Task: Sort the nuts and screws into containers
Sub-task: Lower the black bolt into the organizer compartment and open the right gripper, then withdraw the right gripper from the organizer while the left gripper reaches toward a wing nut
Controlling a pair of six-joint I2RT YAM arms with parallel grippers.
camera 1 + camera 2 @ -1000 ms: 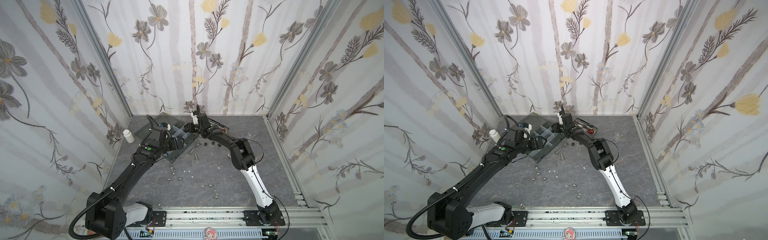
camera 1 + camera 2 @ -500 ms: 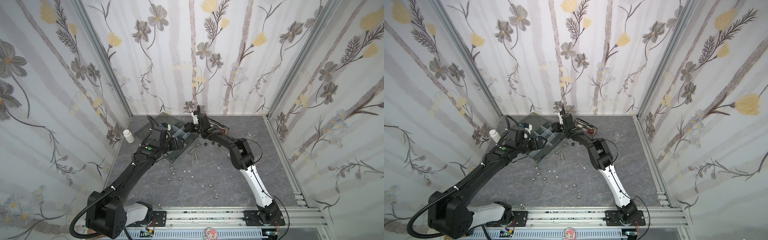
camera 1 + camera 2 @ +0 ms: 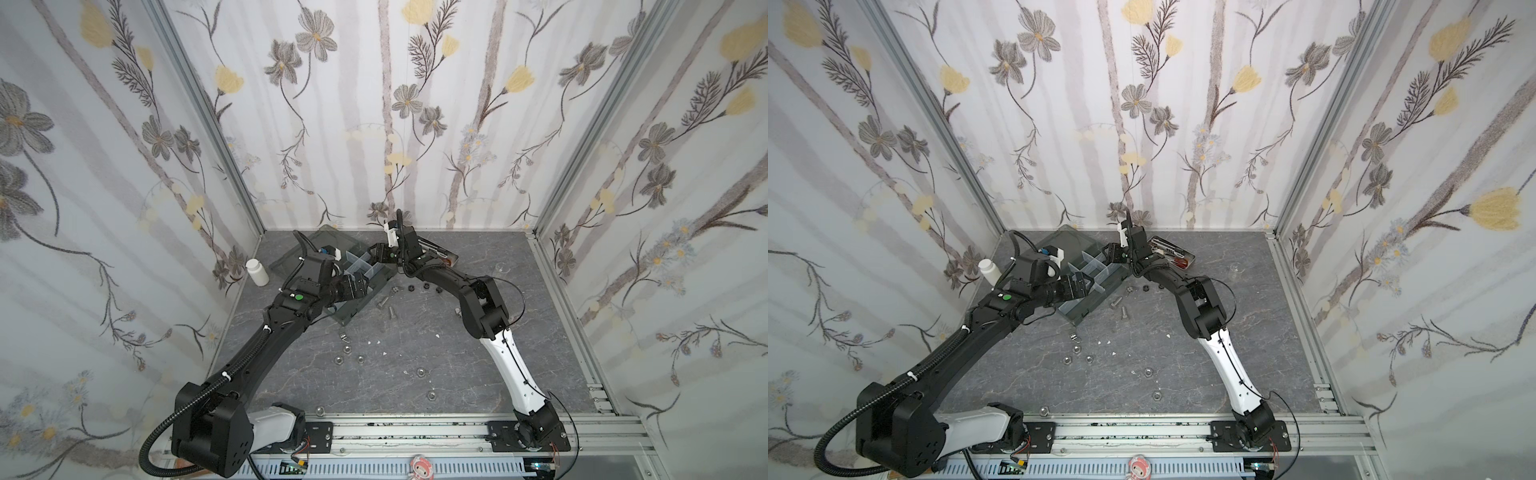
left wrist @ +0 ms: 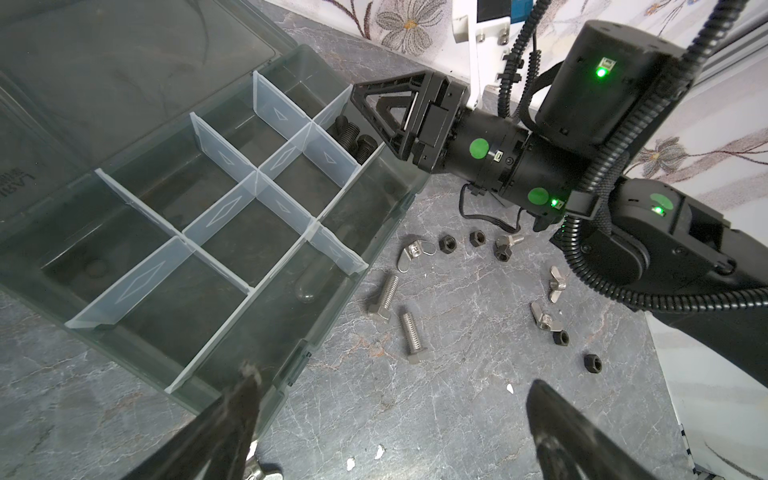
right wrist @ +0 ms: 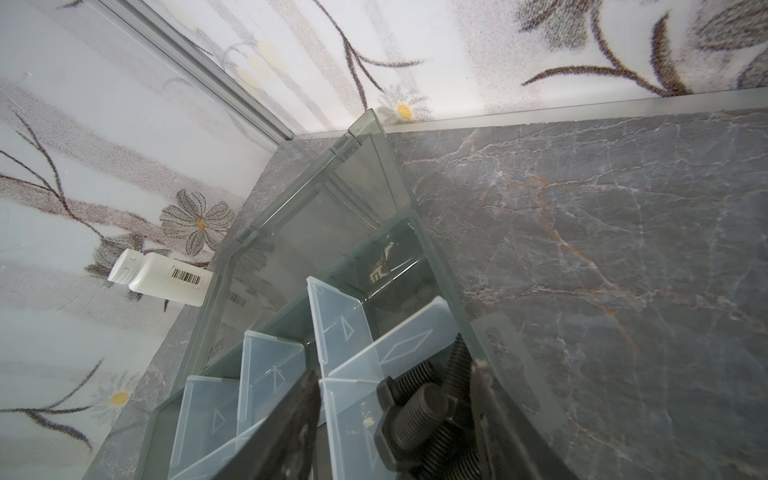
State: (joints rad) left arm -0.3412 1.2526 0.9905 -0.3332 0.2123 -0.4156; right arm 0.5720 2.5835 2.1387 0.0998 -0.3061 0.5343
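At least three black screws [image 5: 419,411] lie heaped in one of the compartments [image 4: 232,249], the one at the far right end of the box [image 4: 376,232]. How many compartments there are I cannot tell, because the left arm [image 3: 266,345] covers part of the grid. Just right of the box, on the counter [image 3: 552,332], lie two silver screws [image 4: 384,297] side by side, at least four black nuts [image 4: 448,244], two wing nuts [image 4: 555,284] and one bent silver clip [image 4: 411,253]. At least five silver nuts [image 3: 421,372] are scattered over the near half, well apart.

The right tool [image 5: 390,419] hangs over the heap with its jaws apart, one to each side of the screws and clamped on nothing. The left tool [image 4: 392,377] hovers above the box's near wall, jaws spread wide, holding nothing.

The lid [image 4: 124,62] lies open toward the far left, with one bottle [image 3: 257,272] beside it by the left wall. One tin [image 3: 1173,253] sits near the far wall behind the right arm [image 3: 478,299], whose forearm reaches over some black nuts. Open counter runs from the right arm to the right wall.
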